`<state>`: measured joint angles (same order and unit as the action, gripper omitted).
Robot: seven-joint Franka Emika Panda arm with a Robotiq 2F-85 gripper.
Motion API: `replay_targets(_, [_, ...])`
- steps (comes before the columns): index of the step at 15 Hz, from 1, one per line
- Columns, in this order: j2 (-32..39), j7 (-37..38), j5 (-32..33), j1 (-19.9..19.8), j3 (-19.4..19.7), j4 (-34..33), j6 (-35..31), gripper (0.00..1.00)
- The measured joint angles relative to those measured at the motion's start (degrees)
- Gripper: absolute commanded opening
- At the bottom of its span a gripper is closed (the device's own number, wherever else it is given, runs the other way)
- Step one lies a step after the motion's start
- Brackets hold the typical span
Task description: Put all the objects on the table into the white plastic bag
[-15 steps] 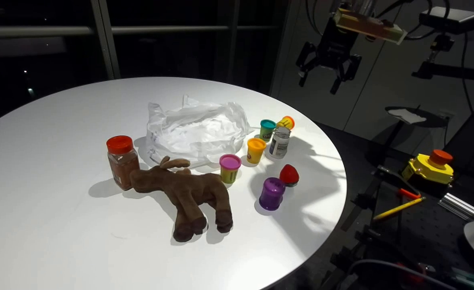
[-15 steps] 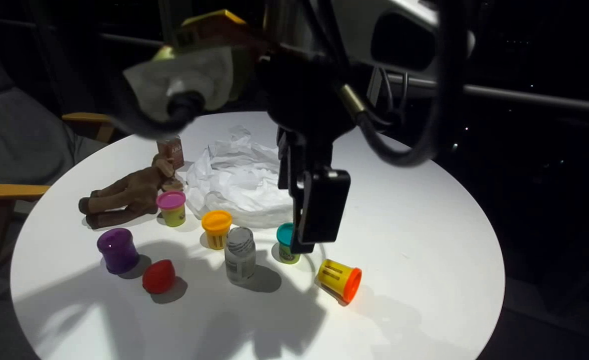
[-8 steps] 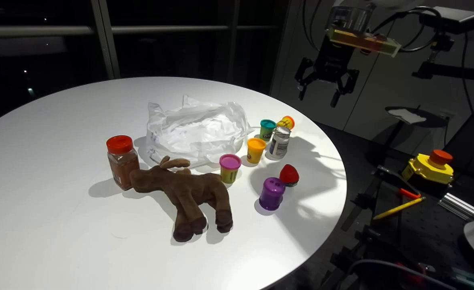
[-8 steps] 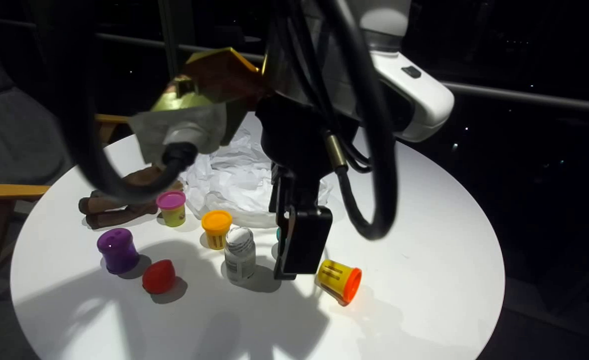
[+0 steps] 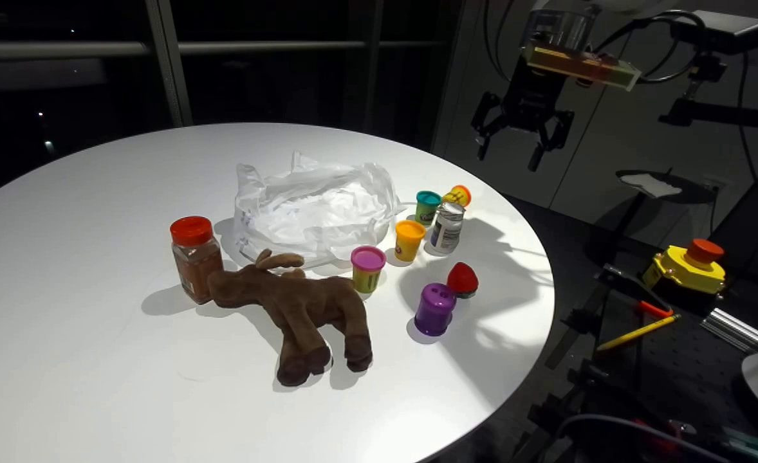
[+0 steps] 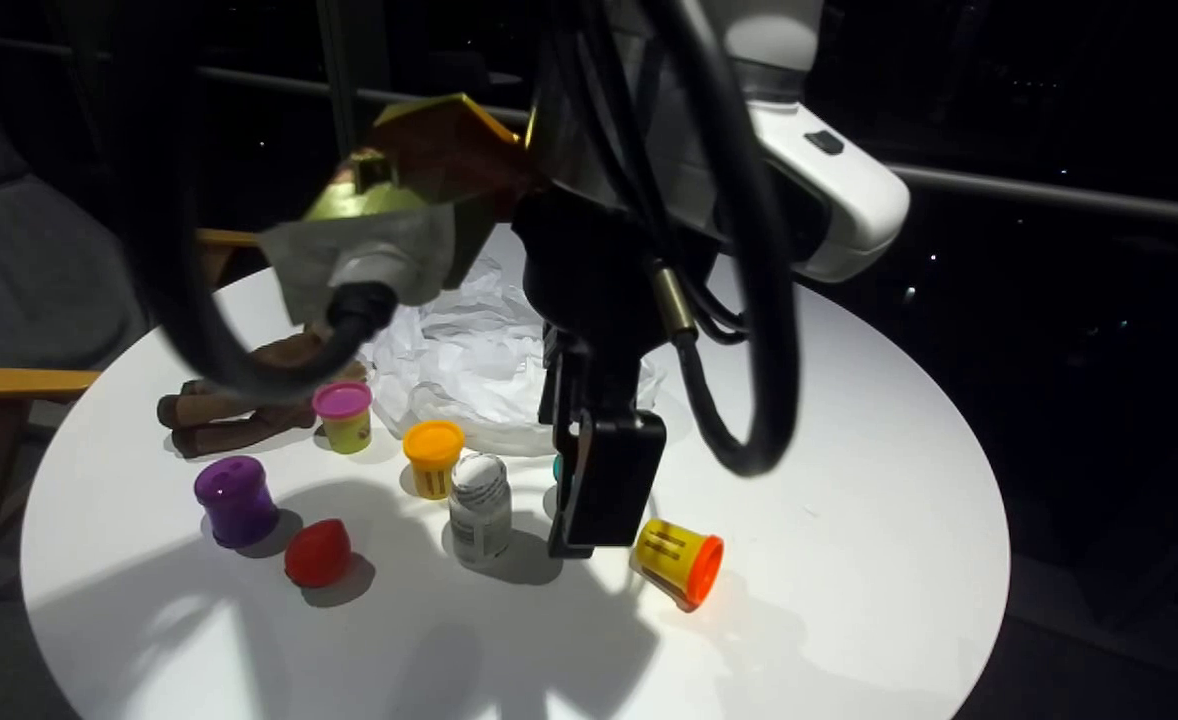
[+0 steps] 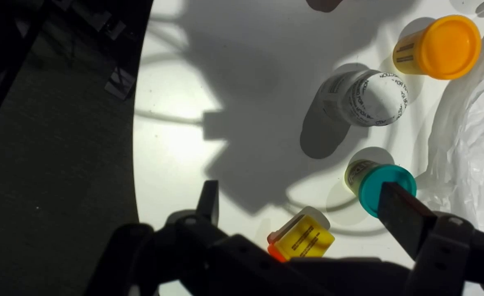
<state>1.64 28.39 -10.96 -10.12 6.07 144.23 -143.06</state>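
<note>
Okay, so the bag (image 5: 318, 212) sits slumped on the surface (image 5: 115, 373), teal tub (image 5: 427, 208) just beside it, tipped tub (image 6: 678, 562) a bit farther out. The hand (image 5: 509, 157) hangs above, spread, holding nothing. Reads like the lining-up bit of a pick; next I'd centre over the tipped tub and descend.

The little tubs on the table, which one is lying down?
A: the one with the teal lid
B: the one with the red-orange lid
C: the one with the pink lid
B, because the tub with the red-orange lid lies sideways on the table, while the pink-lidded tub and the teal-lidded tub stand upright.
</note>
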Motion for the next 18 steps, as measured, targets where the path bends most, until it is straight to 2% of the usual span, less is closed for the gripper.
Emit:
replay_targets(3, [0.72, -0.33, -0.2, 0.01, 0.05, -0.09, -0.67, 1.0])
replay_targets(7, [3.99, -3.9, -5.82, -0.01, 0.36, -2.35, -4.17, 1.0])
replay_targets(11, [9.45, -5.39, -9.73, -0.08, 0.98, -6.68, -6.08, 1.0])
replay_targets(18, [20.97, -5.29, -11.25, -0.67, 2.14, -13.78, -7.62, 1.0])
